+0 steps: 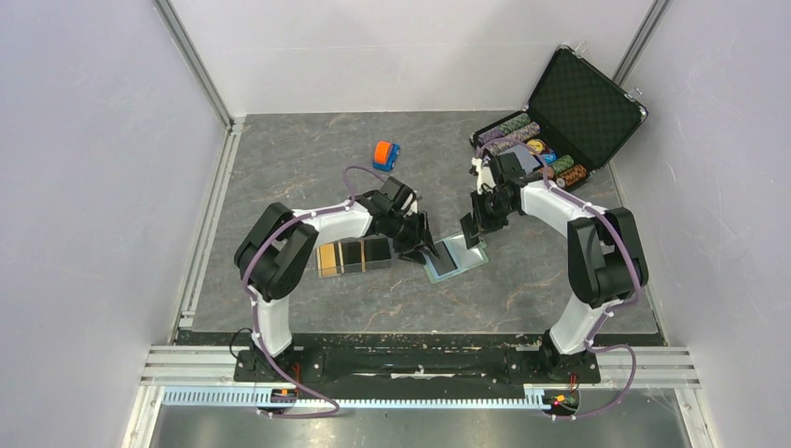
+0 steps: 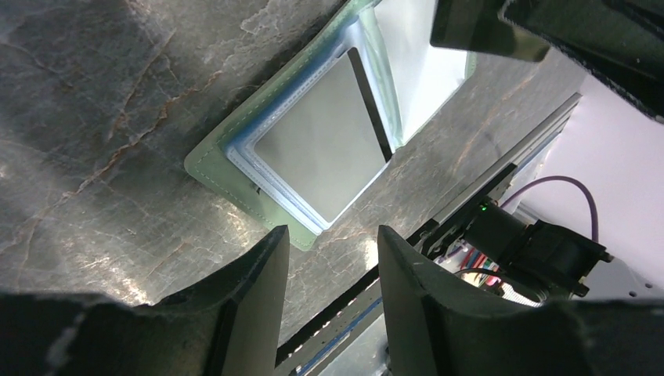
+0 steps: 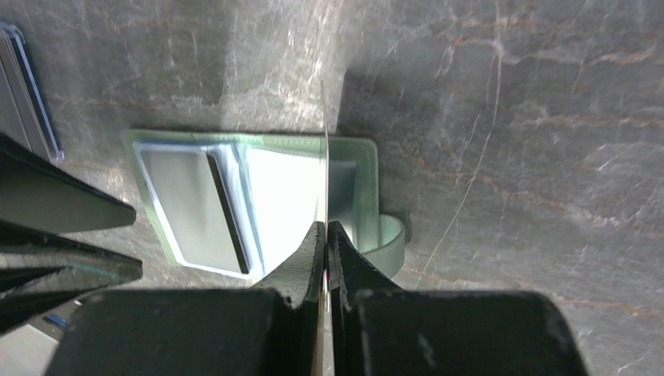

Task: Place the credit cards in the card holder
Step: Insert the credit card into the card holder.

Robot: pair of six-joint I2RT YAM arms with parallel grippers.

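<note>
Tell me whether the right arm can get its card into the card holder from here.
Probably yes. The right pincer is shut on a card, edge-down right over the open card holder, with nothing between them. The left pincer is open at the holder's other end. Pocket alignment I can't tell.

card holder (image 1: 454, 257) flanked: left gripper (image 1: 422, 250) at its left edge, right gripper (image 1: 471, 231) with credit card (image 3: 322, 157) over its right half. near side open; card row (image 1: 353, 256) further left.
</note>
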